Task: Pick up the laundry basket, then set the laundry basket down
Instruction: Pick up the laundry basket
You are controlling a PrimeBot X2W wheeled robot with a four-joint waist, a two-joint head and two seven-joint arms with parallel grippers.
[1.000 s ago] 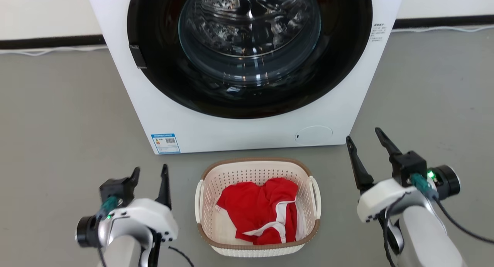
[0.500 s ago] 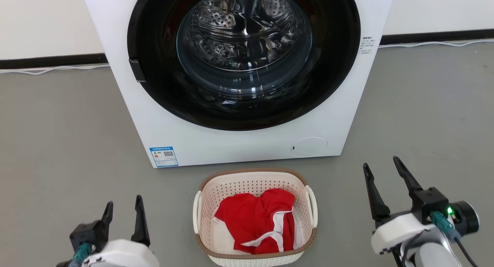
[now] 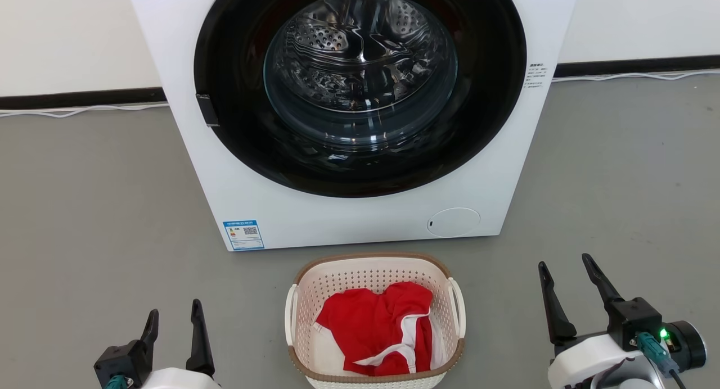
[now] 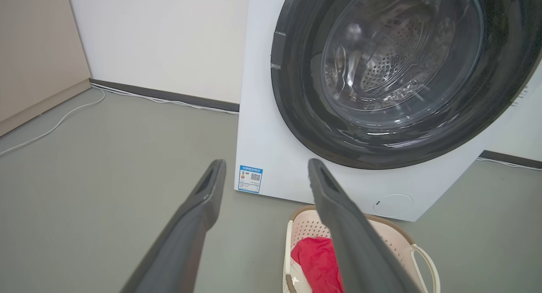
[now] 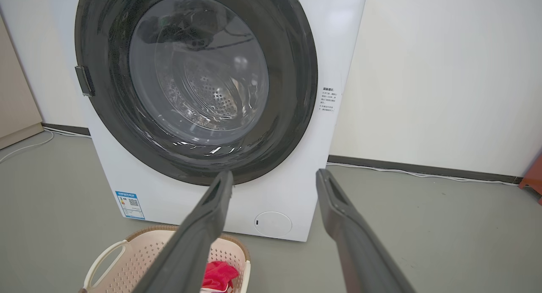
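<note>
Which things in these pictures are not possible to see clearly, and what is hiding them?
Near wall of the laundry basket, head view: cut off by the bottom edge.
Most of the basket floor, head view: under the red garment.
Print on the blue sticker of the washer: too small in every view.
Basket's middle, left wrist view: behind a finger of the left claw.

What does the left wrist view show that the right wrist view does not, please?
Left wrist, not right wrist: the open left claw. Right wrist, not left wrist: the open right claw and a reddish object at the picture's edge. Both: the washer, its blue label, the laundry basket and the red garment inside.
</note>
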